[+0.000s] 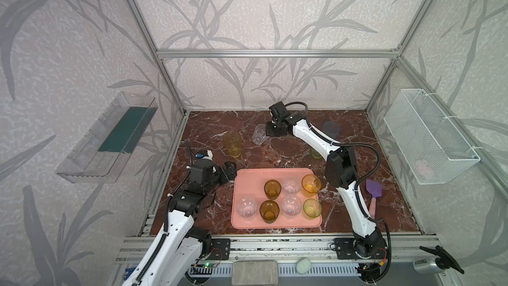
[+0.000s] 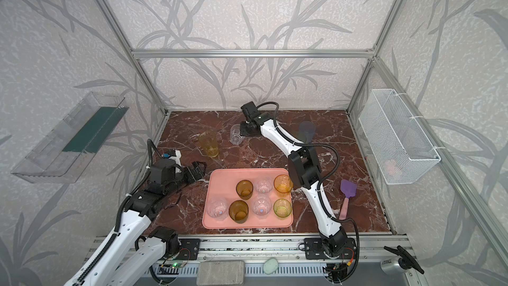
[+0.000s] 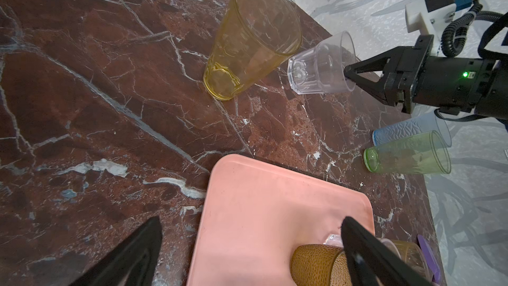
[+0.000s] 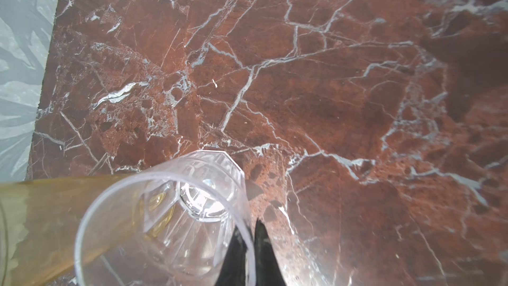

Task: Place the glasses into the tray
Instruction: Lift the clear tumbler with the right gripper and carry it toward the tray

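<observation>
The salmon-pink tray lies at the front middle and holds several glasses: two amber, one orange, one yellow-green and three clear. At the back, my right gripper is shut on the rim of a tilted clear faceted glass, one finger inside and one outside. A tall yellow glass stands just left of it. My left gripper hangs open and empty at the tray's back left corner.
A tall blue-purple glass and a green glass stand behind my right arm. A purple spatula with a pink handle lies right of the tray. A wire basket and a clear bin hang on the side walls.
</observation>
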Motion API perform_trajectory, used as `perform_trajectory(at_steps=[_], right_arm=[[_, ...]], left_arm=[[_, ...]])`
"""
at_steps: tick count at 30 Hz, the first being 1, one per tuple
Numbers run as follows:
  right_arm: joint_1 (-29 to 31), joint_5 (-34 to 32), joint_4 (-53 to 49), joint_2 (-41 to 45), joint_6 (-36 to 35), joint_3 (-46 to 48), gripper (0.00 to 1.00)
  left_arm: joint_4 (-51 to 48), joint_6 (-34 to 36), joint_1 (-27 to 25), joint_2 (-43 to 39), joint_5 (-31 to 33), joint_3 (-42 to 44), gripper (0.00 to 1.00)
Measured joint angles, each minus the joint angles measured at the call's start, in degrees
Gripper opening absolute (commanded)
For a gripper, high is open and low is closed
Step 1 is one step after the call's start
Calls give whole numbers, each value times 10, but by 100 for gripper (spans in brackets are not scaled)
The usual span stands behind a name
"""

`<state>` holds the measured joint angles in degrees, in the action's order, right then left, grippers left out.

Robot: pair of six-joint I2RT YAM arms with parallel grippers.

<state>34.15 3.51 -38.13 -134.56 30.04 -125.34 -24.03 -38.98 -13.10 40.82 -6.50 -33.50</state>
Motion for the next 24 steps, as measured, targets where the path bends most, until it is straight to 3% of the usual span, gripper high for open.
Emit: perform_trajectory(at_steps=[24], right_arm=[[-1,21,117,280,1,322,0]], left_arm=[[5,-2,0,-32,-42,0,99]])
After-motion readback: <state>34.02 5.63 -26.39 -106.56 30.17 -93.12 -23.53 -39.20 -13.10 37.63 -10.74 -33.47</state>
